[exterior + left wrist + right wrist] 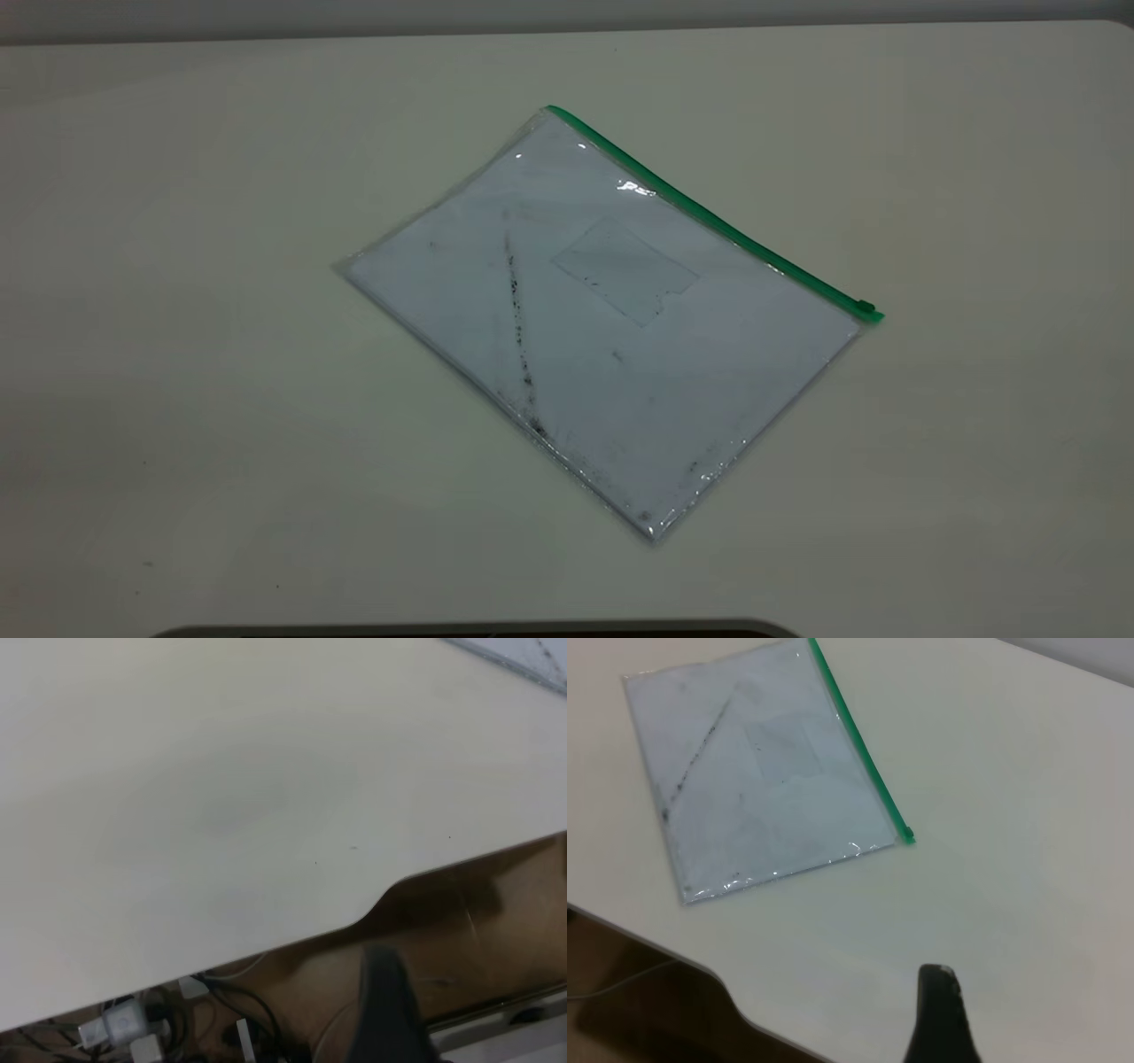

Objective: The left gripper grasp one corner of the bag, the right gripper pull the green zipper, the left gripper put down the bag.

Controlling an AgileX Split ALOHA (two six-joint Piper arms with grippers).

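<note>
The bag [602,328] lies flat on the white table, clear plastic with a white sheet, a dark smudge line and a small card pocket. The green zipper [709,217] runs along its far right edge, with the slider tab [864,308] at the right-hand corner [875,315]. Neither gripper shows in the exterior view. The right wrist view shows the bag [762,771], the zipper [859,753] and the tab [906,836], with the right gripper [939,1019] well apart over bare table. The left gripper [385,1010] hangs off the table's edge; only a bag edge [532,660] shows there.
The table's front edge has a curved notch [381,895], with cables and plugs [133,1023] below it. A dark rim [478,629] shows at the table's near edge. Bare tabletop [177,354] surrounds the bag.
</note>
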